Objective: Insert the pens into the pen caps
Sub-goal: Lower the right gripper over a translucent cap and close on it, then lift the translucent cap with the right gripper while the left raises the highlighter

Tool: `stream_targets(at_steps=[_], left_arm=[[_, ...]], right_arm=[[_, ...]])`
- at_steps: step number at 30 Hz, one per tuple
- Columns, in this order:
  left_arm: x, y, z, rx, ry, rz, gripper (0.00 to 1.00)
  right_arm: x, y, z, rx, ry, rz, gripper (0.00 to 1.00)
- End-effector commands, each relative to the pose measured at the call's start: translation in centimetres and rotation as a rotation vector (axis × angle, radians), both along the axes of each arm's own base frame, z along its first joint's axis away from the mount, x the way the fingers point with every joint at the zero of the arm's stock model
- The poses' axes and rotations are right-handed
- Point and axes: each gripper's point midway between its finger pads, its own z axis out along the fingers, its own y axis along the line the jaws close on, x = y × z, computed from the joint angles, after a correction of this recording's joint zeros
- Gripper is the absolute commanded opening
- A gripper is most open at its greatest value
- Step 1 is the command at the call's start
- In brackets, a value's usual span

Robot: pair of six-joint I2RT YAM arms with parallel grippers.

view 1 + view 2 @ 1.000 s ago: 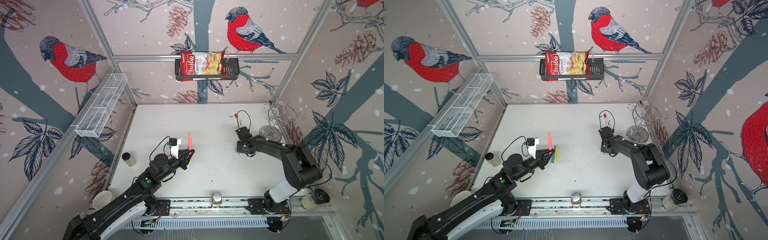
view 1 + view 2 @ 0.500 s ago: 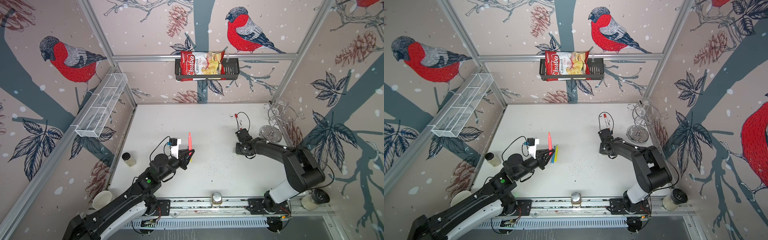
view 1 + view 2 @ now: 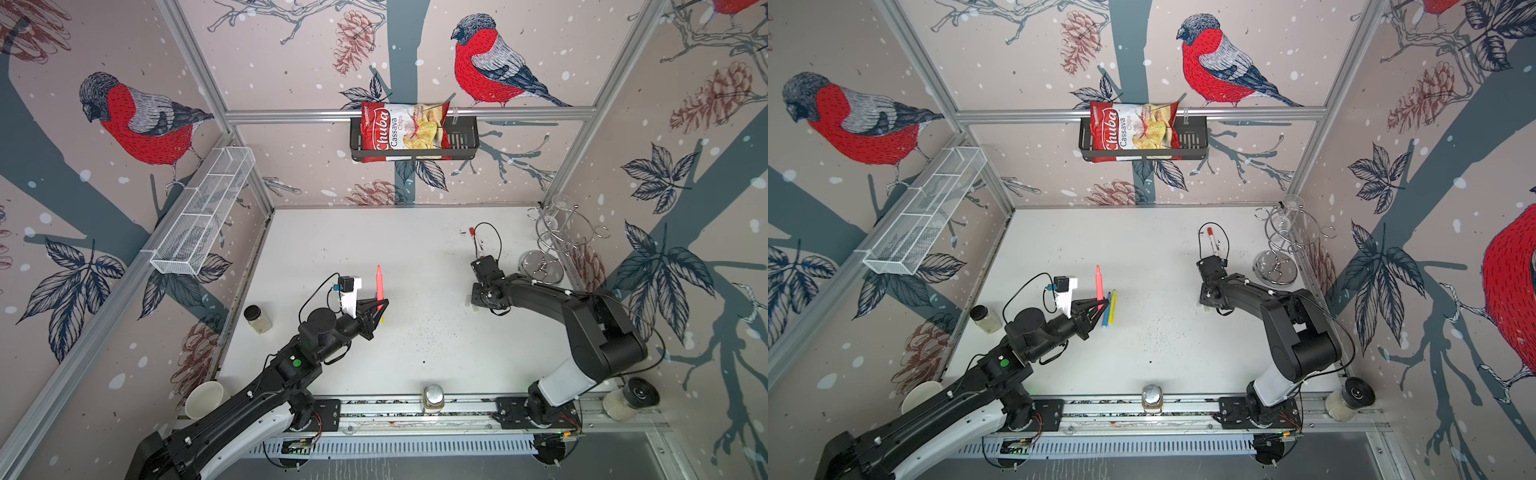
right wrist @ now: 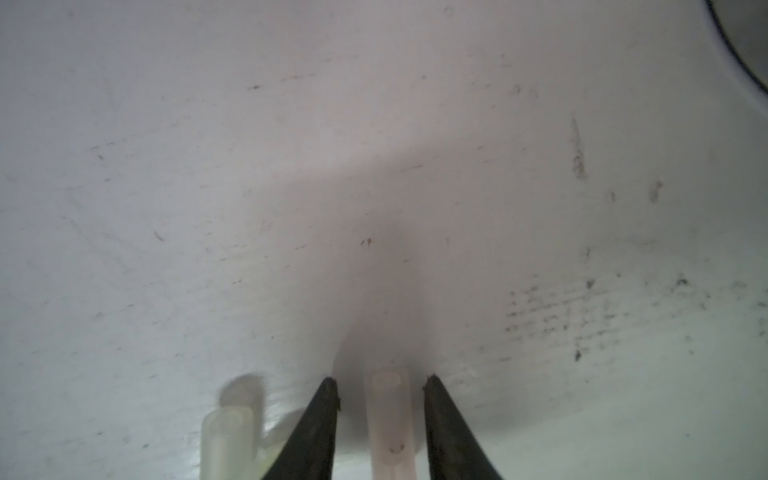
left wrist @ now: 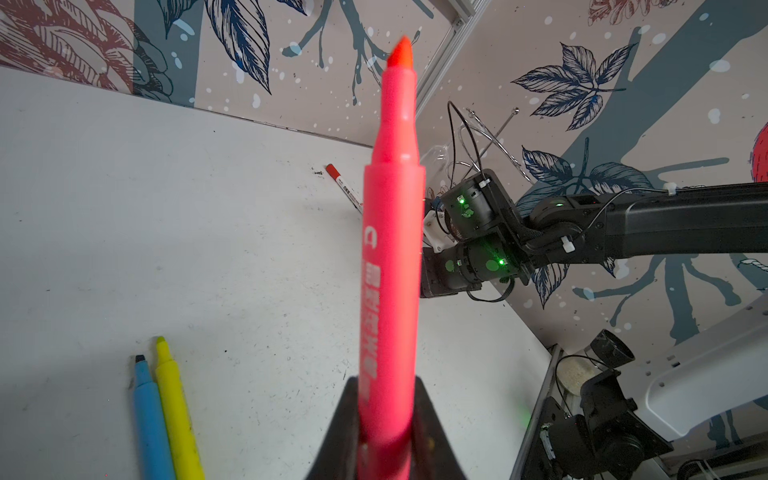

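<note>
Both top views: left arm (image 3: 270, 386) reaches from the near edge to mid-worktop (image 3: 415, 249), left gripper (image 3: 380, 302) clamped on the upright pink-red pen (image 3: 378, 282). Right arm (image 3: 582, 316) elbows out from the near right corner. Right gripper (image 4: 380, 382) points down, jaws parted and straddling a translucent cap (image 4: 388, 415) with gaps either side. Blue pen (image 3: 1106, 311) and yellow pen (image 3: 1112, 307) lie beside the left gripper, white pen (image 3: 1213, 242) towards the far edge. Further caps (image 4: 232, 428) lie just beside the right gripper.

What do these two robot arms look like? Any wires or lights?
The left arm and right arm are black jointed links, white-shelled near the base. Thin black cables loop at the wrists; the left wrist has a white camera bracket. Green lights dot the joints. The jaws are slim, pointed, black.
</note>
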Motion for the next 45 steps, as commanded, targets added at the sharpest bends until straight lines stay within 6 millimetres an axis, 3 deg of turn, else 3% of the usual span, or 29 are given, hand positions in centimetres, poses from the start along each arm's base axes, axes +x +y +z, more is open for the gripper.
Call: stream_targets(at_steps=[1,29,37,45], left_arm=[[0.2,0.1,0.5,0.001,-0.020,0.009,0.00],[0.4,-0.2,0.7,0.007,-0.026,0.003,0.00],[0.4,-0.3,0.4,0.021,-0.023,-0.005,0.00],[0.2,-0.5,0.4,0.012,-0.021,-0.015,0.00]], right_arm=[[-1.2,-0.9,-0.8,-0.046,0.056,-0.004,0.35],[-1.6,0.0,0.1,-0.001,0.046,0.017,0.13],[-1.4,0.9,1.8,0.046,0.001,0.036,0.12],[-1.0,3.0,5.5,0.126,-0.091,0.093,0.10]])
